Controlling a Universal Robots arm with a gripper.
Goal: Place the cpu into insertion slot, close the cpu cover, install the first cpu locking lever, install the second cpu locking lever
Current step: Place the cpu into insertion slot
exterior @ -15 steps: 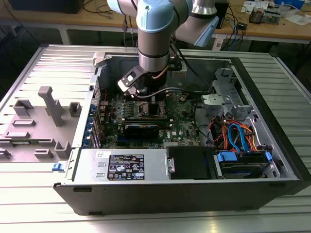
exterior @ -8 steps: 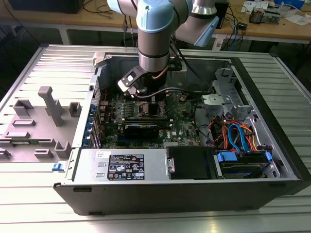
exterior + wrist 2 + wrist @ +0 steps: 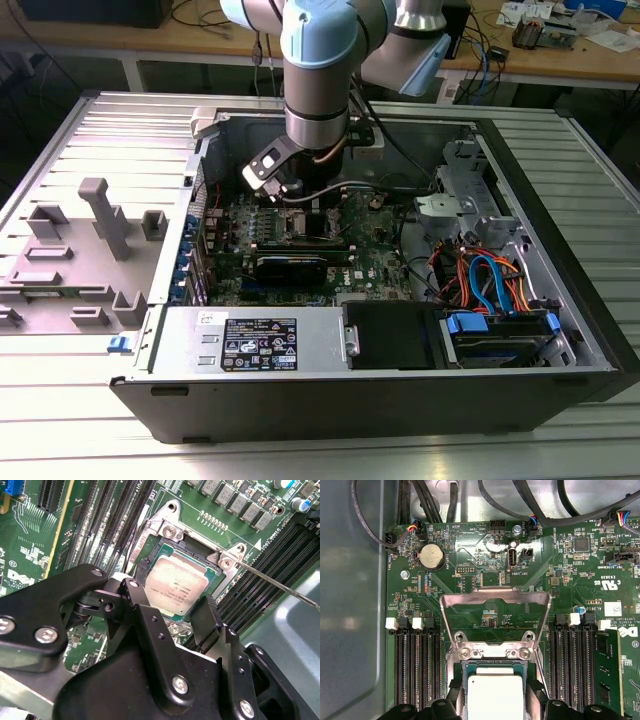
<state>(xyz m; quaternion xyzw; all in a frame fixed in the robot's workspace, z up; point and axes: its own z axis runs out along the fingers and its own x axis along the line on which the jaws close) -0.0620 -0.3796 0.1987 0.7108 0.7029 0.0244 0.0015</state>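
The cpu (image 3: pixel 175 582) (image 3: pixel 495 695) lies flat in the insertion slot (image 3: pixel 165 530) (image 3: pixel 492 652), pale grey lid up, inside the silver rim. My gripper (image 3: pixel 170 597) (image 3: pixel 495 707) hangs right over it, its black fingers (image 3: pixel 455 700) part open around two opposite edges of the chip. The cpu cover (image 3: pixel 495 600) stands swung up and open behind the socket, a silver frame with a large window. A thin metal locking lever (image 3: pixel 280 585) sticks out free beside the socket. In the exterior view the gripper (image 3: pixel 300 195) reaches down into the case over the motherboard.
The open computer case (image 3: pixel 560 200) walls in the board. Long black memory slots (image 3: pixel 417 670) flank the socket on both sides. A power supply (image 3: pixel 250 340) and coloured cables (image 3: pixel 490 280) lie toward the case front. A grey fixture (image 3: pixel 90 240) sits on the exterior view's left.
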